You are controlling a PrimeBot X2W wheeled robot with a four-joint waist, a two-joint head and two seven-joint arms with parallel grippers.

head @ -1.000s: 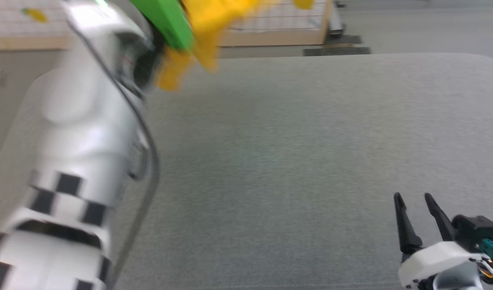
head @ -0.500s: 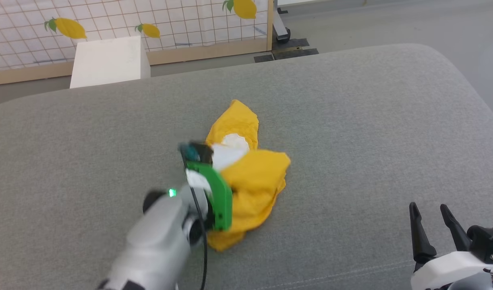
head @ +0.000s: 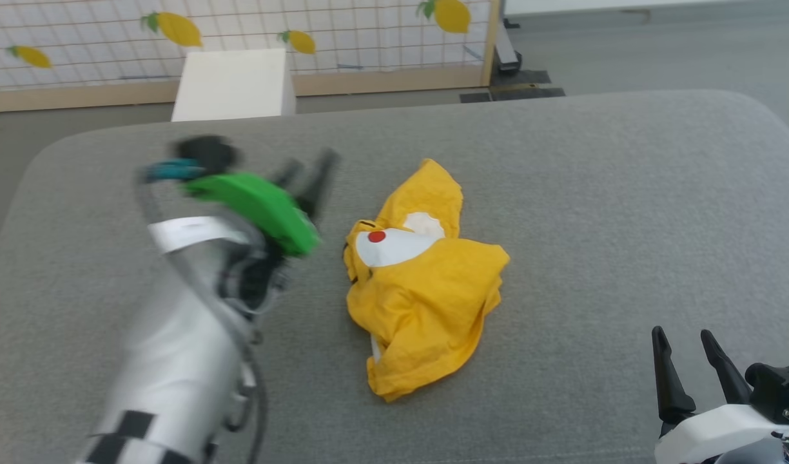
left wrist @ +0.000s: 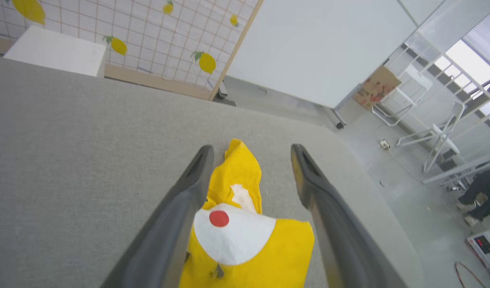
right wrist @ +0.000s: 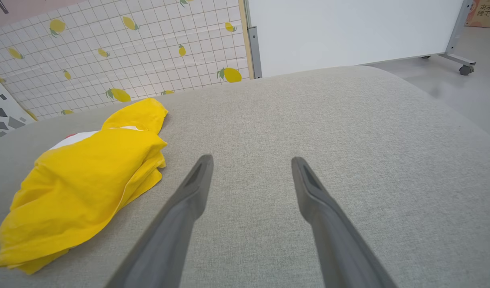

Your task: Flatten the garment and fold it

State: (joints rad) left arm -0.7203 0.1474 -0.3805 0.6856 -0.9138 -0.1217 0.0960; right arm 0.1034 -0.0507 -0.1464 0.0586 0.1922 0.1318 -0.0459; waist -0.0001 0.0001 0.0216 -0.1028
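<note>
Right gripper [right wrist: 251,161] spread wide over a grey cushioned surface [right wrist: 329,120], crumpled garment [right wrist: 81,180] toward the view's left

Its two dark fingers [right wrist: 181,216] rise from the bottom edge, well apart, bare grey fabric showing between them; the garment, bright yellow, lies in a rumpled heap on the surface, near the left finger but not touching it; a white patch [right wrist: 75,139] shows along its far edge, with a speck of red at the patch's end; behind the surface stands a white grid-pattern screen [right wrist: 129,48] printed with lemons; beside it a plain white panel [right wrist: 341,32] on a metal frame, one caster [right wrist: 464,70] resting on the grey floor [right wrist: 469,104] at the upper right.
</note>
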